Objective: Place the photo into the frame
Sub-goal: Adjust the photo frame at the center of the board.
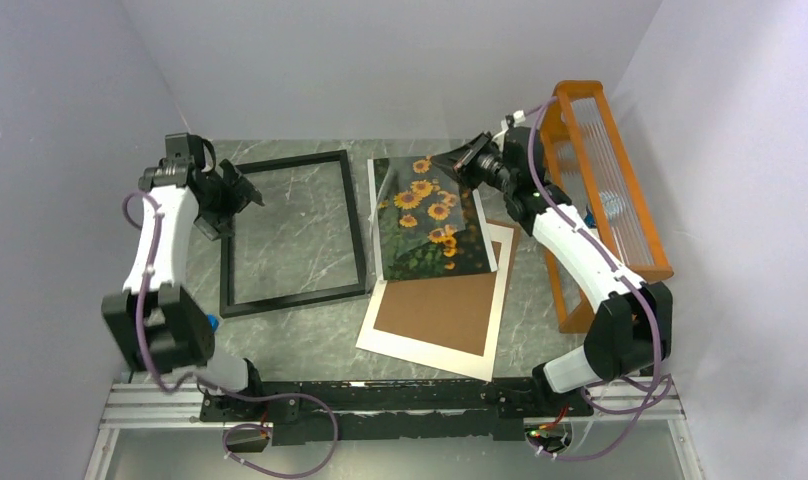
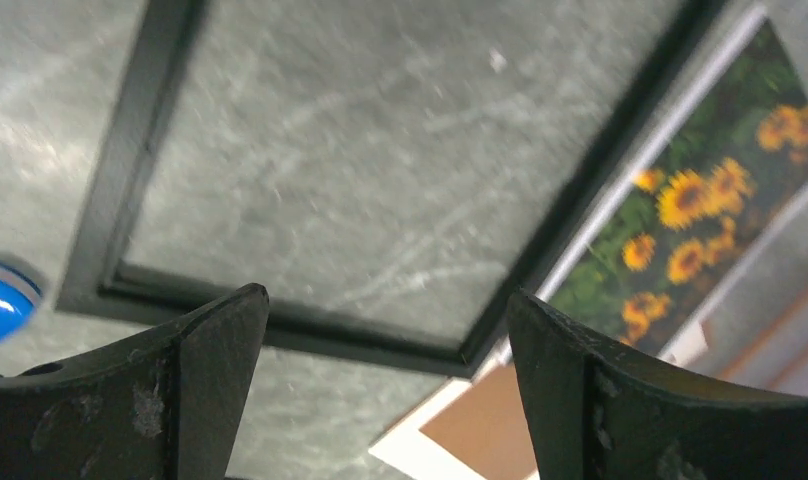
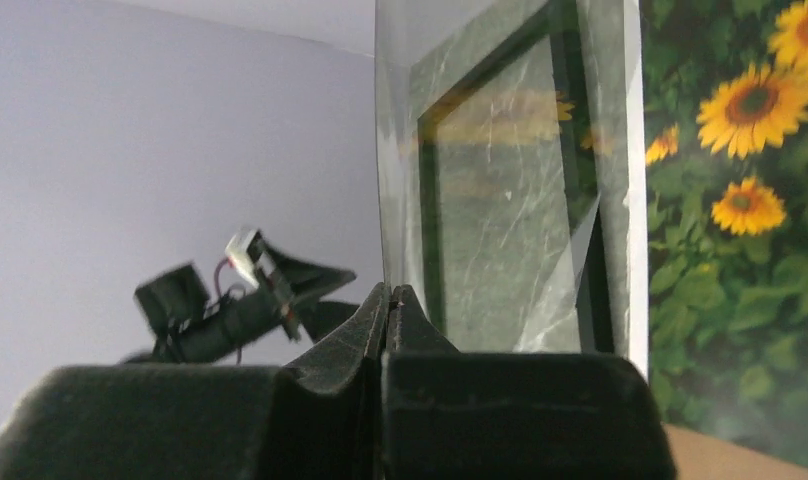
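The photo (image 1: 430, 215), a print of yellow sunflowers on dark green, lies face up right of the black frame (image 1: 355, 215), which lies flat on the grey marbled table. My left gripper (image 1: 248, 192) hangs open over the frame's left side, nothing between its fingers; in its wrist view the gripper (image 2: 385, 293) looks down on the frame (image 2: 130, 160) and the photo (image 2: 700, 230). My right gripper (image 1: 458, 163) is at the photo's far right corner. In the right wrist view the gripper (image 3: 390, 290) is shut on the edge of a clear pane (image 3: 500, 200) tilted up beside the photo (image 3: 750, 200).
A white mat sheet lies on a brown backing board, partly under the photo. An orange rack (image 1: 605, 180) stands along the right wall. A blue object (image 2: 0, 300) sits near the frame's near left corner. Walls close in on three sides.
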You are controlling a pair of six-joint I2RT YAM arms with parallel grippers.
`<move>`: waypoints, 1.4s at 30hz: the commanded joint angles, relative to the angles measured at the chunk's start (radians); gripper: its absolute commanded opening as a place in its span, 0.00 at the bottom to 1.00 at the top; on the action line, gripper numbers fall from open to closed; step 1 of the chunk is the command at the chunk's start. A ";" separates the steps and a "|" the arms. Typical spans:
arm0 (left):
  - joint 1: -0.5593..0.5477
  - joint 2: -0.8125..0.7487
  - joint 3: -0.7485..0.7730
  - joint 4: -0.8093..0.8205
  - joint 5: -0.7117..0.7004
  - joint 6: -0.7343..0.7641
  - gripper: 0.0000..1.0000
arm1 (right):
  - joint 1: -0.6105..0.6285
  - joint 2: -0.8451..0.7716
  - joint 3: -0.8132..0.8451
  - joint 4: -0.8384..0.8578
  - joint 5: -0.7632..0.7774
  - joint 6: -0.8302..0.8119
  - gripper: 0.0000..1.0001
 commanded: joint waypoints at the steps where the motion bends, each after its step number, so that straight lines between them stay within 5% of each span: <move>1: 0.064 0.221 0.108 0.076 -0.096 0.140 0.94 | -0.008 -0.020 0.143 -0.112 0.007 -0.266 0.00; 14: 0.139 0.707 0.438 0.183 -0.135 0.399 0.88 | -0.010 0.003 0.439 -0.336 -0.014 -0.656 0.00; 31: 0.152 0.877 0.489 0.288 0.220 0.482 0.55 | -0.010 0.077 0.545 -0.385 -0.077 -0.733 0.00; 42: 0.083 0.900 0.485 0.335 0.346 0.440 0.52 | -0.010 0.067 0.526 -0.347 -0.099 -0.684 0.00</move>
